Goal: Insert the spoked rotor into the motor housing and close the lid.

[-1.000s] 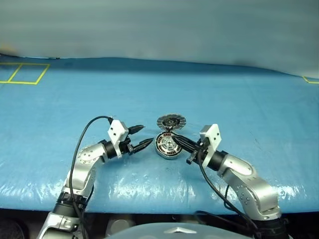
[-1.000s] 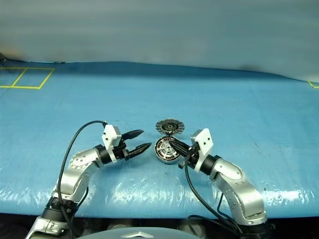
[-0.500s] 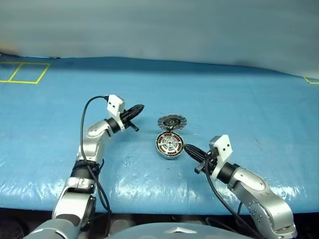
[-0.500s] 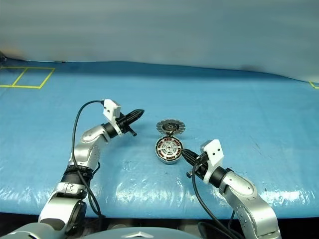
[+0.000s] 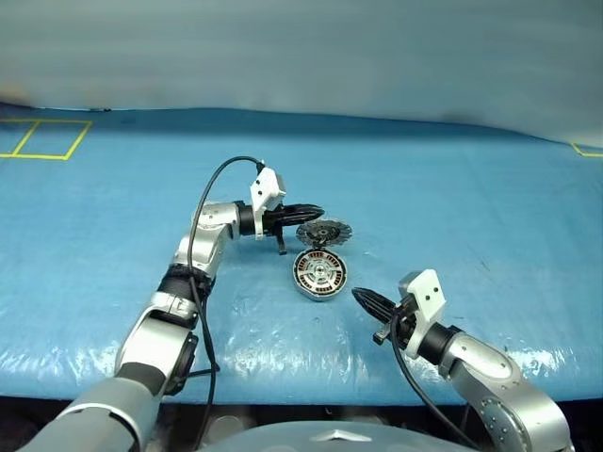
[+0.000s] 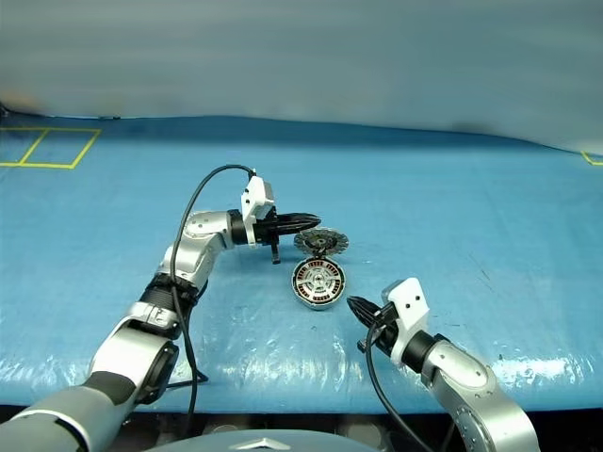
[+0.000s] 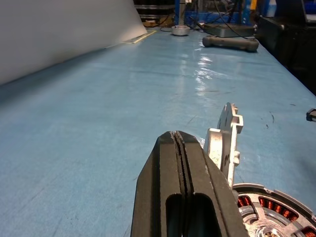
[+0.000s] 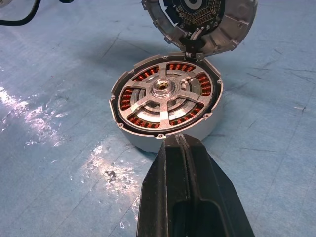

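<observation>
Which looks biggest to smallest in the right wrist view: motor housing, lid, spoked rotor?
1. Motor housing, widest outline.
2. Spoked rotor, seated inside the housing, so slightly smaller.
3. Lid, raised behind the housing and partly cut off by the frame edge; it is farther from the camera, so its rank is unsure.

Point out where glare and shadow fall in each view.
Left eye view: white glare streaks run along the blue table cover's near edge. Right wrist view: a bright patch of glare lies on the cover beside the motor housing, and a soft, faint shadow lies below and beside the raised lid. Left wrist view: reflections glint on the cover beyond the lid.
</observation>
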`<control>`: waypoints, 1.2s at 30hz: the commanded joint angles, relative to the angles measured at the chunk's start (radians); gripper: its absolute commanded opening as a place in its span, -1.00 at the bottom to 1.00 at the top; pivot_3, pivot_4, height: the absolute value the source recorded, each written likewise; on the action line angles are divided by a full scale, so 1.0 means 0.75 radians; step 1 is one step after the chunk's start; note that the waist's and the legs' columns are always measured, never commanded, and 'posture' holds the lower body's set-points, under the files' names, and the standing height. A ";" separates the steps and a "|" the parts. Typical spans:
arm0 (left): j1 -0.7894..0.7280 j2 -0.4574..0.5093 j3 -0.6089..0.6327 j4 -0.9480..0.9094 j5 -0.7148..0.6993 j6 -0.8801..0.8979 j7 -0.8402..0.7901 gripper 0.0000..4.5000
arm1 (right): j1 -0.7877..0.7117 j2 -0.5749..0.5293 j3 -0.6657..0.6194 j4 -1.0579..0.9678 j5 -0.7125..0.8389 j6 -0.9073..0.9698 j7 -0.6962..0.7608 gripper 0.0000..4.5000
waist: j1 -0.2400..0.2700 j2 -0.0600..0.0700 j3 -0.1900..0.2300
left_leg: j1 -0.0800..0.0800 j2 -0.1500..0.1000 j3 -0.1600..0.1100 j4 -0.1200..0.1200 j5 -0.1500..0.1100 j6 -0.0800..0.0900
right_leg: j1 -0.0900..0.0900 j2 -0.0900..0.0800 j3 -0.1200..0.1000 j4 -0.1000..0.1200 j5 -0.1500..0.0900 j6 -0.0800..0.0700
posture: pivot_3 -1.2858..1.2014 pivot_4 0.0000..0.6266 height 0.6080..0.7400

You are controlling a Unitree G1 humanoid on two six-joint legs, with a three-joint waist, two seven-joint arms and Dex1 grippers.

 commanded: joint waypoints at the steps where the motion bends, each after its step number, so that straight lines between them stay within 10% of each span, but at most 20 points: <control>1: -0.001 0.010 -0.068 -0.106 0.009 -0.018 -0.123 -0.99 | 0.029 -0.006 -0.030 -0.077 0.029 -0.024 0.007 -1.00 | 0.001 0.000 0.000 | 0.000 0.000 0.000 0.000 0.000 0.000 | 0.000 0.000 0.000 0.000 0.000 0.000 | 0.03 -0.52 1.00; 20: 0.167 0.077 -0.403 -0.048 0.362 -0.400 -0.174 -0.99 | 0.051 -0.026 -0.124 -0.092 0.015 -0.016 -0.042 -1.00 | 0.007 0.000 -0.001 | 0.001 0.000 0.000 0.002 0.000 0.001 | 0.002 0.000 0.000 0.000 0.000 0.000 | 0.03 -0.52 1.00; 31: 0.310 0.143 -0.143 -0.621 -0.051 -0.039 -0.113 -0.99 | -0.078 -0.032 -0.077 -0.092 0.027 -0.040 -0.015 -1.00 | 0.002 0.001 0.000 | -0.001 0.001 0.000 0.001 0.000 0.001 | -0.001 0.000 0.000 0.001 0.000 0.000 | 0.03 -0.52 1.00; 36: 0.469 0.275 -0.067 -0.874 -0.128 0.132 -0.052 -1.00 | -0.173 -0.024 0.011 -0.023 0.011 -0.050 0.017 -0.32 | -0.007 0.003 0.000 | 0.001 0.002 0.000 0.000 0.000 0.001 | 0.000 0.000 0.000 0.001 -0.001 -0.001 | 0.03 -0.52 1.00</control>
